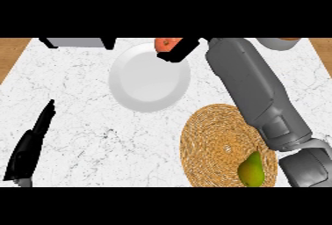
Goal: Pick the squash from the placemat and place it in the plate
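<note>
A white marble-patterned worktop (84, 132) with grey veins filled the view, wooden surface showing at its far corners. Near the right front lay a round woven straw placemat (214, 132), and on it rested a green, pear-shaped squash (252, 169), untouched. Beyond the placemat sat a smooth round white plate (149, 77). The right grey forearm (256, 88) stretched over the placemat's right edge toward the far rim of the plate, where the right robot hand (178, 50) seemed to be clasping a small orange-red object (166, 43), though only part of the dark hand showed. The left robot hand (32, 140), black and slender, rested released at the left edge, fingers straight. A grey appliance (77, 42) stood at the far left edge.
</note>
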You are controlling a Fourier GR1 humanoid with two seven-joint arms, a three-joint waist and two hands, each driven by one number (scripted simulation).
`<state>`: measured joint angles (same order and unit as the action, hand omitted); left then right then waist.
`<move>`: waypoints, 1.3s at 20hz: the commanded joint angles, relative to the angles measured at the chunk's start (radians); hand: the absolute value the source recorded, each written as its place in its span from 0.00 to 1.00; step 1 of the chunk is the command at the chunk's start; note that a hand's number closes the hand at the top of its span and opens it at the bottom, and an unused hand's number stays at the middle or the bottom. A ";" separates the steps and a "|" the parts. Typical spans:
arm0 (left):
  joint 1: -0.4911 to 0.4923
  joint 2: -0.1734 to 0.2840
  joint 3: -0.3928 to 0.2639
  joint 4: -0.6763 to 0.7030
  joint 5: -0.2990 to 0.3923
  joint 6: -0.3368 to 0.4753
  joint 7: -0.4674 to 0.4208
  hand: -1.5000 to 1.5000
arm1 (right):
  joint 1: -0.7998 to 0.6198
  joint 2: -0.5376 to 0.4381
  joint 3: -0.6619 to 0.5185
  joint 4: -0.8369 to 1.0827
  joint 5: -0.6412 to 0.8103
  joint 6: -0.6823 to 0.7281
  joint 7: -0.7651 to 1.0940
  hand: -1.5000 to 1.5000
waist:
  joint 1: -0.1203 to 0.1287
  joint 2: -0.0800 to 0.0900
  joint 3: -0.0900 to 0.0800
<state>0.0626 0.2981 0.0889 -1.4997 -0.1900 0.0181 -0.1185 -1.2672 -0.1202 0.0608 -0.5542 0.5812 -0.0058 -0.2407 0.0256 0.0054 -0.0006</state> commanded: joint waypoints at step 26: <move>-0.036 -0.013 -0.022 0.033 -0.012 -0.048 -0.040 0.50 | -0.019 0.120 0.011 0.284 -0.328 -0.198 0.050 0.00 | 0.085 0.019 0.001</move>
<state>-0.0265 0.2834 0.0618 -1.4524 -0.2116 -0.0218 -0.1319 -1.2958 -0.0002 0.1314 -0.2521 0.3291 -0.1553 -0.1500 0.1169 0.0277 -0.0006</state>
